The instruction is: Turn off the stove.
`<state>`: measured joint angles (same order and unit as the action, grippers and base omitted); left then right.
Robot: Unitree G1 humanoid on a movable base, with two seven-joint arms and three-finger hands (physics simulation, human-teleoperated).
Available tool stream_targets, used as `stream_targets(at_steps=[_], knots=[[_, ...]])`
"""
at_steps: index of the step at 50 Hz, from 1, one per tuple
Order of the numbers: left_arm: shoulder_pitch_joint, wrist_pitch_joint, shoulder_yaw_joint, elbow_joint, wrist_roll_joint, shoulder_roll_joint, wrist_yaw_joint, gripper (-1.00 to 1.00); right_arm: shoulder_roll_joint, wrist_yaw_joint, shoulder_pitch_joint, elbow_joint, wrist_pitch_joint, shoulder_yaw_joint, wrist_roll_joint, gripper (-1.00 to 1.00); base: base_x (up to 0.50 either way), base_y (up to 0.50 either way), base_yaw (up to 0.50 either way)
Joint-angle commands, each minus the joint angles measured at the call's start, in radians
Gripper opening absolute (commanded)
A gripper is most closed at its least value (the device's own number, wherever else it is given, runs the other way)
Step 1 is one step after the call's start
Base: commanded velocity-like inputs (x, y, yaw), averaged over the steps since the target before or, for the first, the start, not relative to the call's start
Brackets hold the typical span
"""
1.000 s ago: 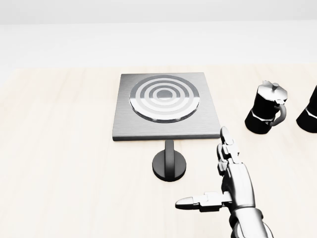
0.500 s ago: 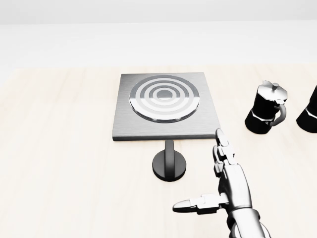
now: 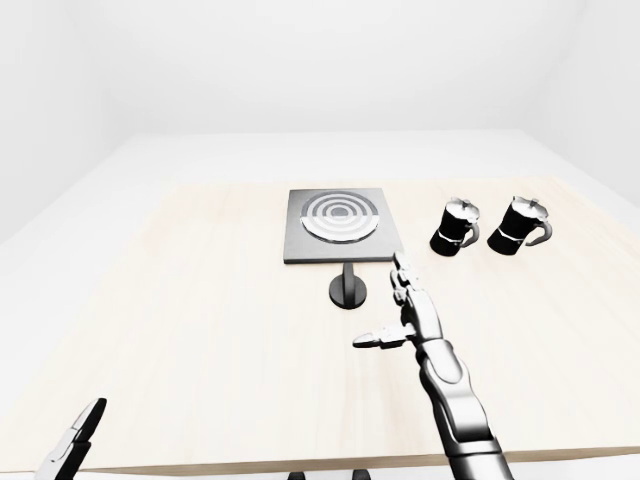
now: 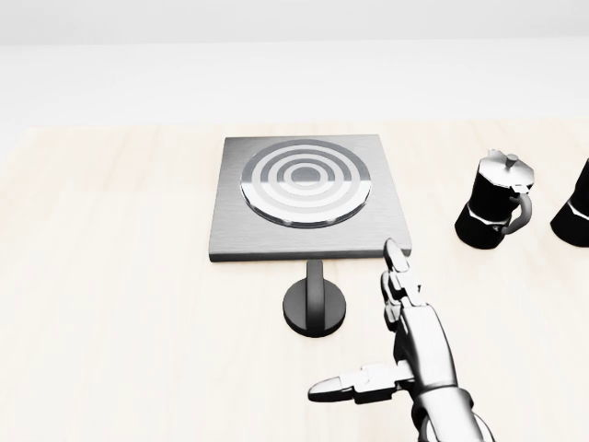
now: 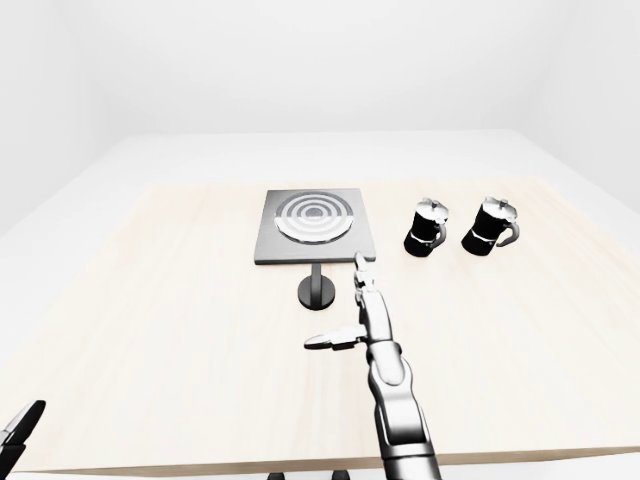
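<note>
Centrally in the head view sits the square grey metal stove plate point(image 4: 310, 198) with its concentric silver burner rings point(image 4: 306, 181), and just below its lower edge stands the round black control knob point(image 4: 315, 308), joined to the plate by a short dark stem. The knob rests on the pale wooden table point(image 4: 120, 304), apart from the robot's fingers.

To the right of the knob, in the lower middle of the head view, the metallic right hand point(image 4: 405, 345) is spread wide and holds nothing: its long fingers point(image 4: 398, 272) point up the frame toward the plate's lower right corner, and the thumb juts leftward. The hand is near the knob but not touching it.

To do this step well, I judge the hand should shift left until thumb and fingers stand on either side of the knob, close evenly round its rim, and then twist without dragging the plate.

Further right stand two black moka pots with silver lids point(image 3: 456, 226) point(image 3: 519, 225), side by side and well apart from the stove; a wide sweep could knock the nearer one. The left hand point(image 3: 75, 437) shows only as a tip at the lower left of both eye views, its state unclear.

No brand, label or writing is readable on anything.
</note>
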<state>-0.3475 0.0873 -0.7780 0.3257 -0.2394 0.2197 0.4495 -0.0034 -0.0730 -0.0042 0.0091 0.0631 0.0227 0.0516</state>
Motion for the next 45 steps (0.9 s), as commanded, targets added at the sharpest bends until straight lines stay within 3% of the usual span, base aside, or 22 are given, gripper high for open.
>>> stream_targets(at_steps=[1,9,13,29,45], knots=[[-0.006,0.0,0.004,0.015,0.001,0.007,-0.014,1.0,0.015,0.014,0.005,-0.127,0.024,0.031,0.006,1.0,0.0,0.0,0.0],[-0.006,0.0,0.006,0.016,-0.002,0.005,-0.013,1.0,0.024,0.007,-0.008,-0.203,0.024,0.073,0.019,1.0,0.0,0.0,0.0],[-0.004,0.0,0.006,0.007,-0.002,0.005,-0.016,1.0,0.043,-0.031,-0.018,-0.258,0.024,0.061,-0.103,1.0,0.0,0.0,0.0],[-0.004,0.0,0.006,0.007,-0.002,0.005,-0.016,1.0,0.032,-0.021,-0.019,-0.258,0.024,0.069,-0.114,1.0,0.0,0.0,0.0],[-0.004,0.0,0.013,-0.002,0.002,-0.001,-0.008,1.0,0.038,-0.017,-0.084,-0.028,0.024,0.051,-0.111,1.0,0.0,0.0,0.0]])
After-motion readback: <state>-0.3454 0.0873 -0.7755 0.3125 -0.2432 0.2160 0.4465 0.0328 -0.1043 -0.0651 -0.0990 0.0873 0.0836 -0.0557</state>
